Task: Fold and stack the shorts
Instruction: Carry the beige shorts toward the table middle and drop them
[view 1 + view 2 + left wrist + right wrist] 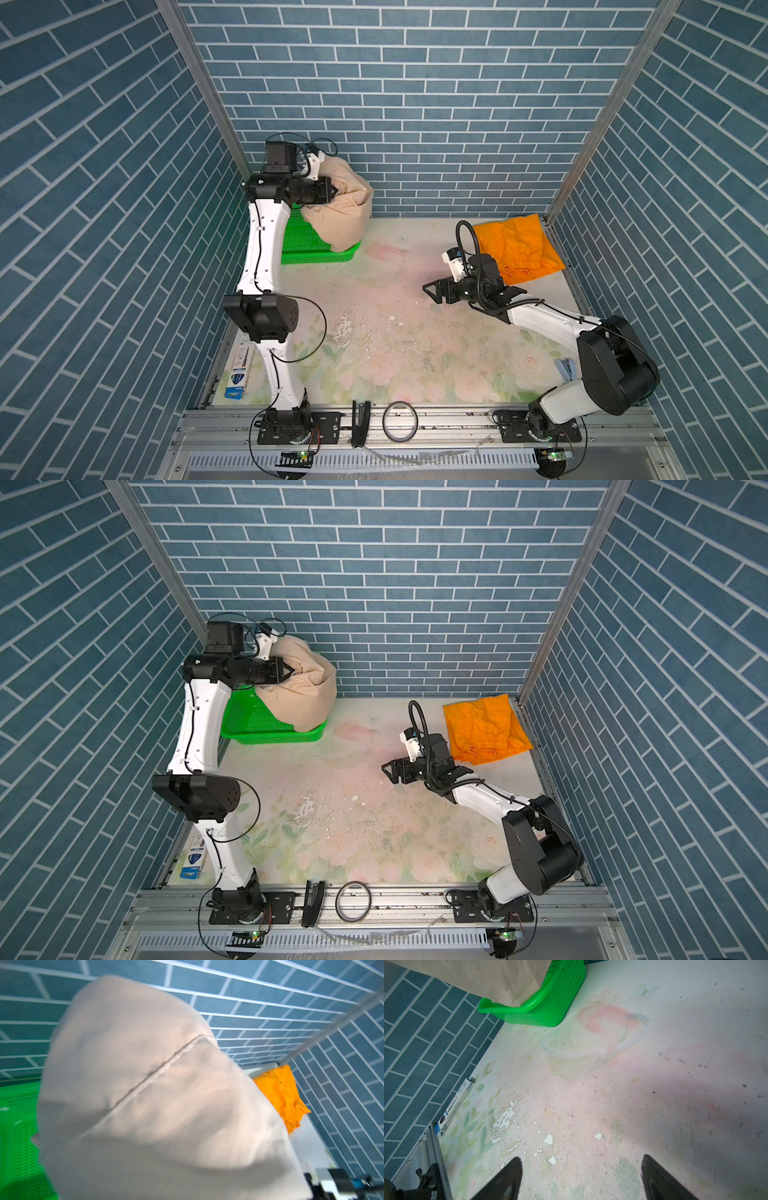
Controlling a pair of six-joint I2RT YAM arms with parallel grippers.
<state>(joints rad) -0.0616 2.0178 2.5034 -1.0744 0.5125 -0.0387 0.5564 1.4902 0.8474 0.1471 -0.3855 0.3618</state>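
Left pincer (335,192) pinches the limp beige shorts (347,220) over the basket (309,257); right pincer (432,293) gapes. Light, floppy cloth: probably best gripped at waistband corners.

Beige shorts (349,208) matt cloth (stitched seam), orange shorts (519,245) crinkled cloth, basket (311,257) glossy perforated plastic, tabletop (395,340) scuffed, flaking.

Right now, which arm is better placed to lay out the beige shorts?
Left: the left gripper is shut on the beige shorts over the green basket; the right gripper is open, empty.
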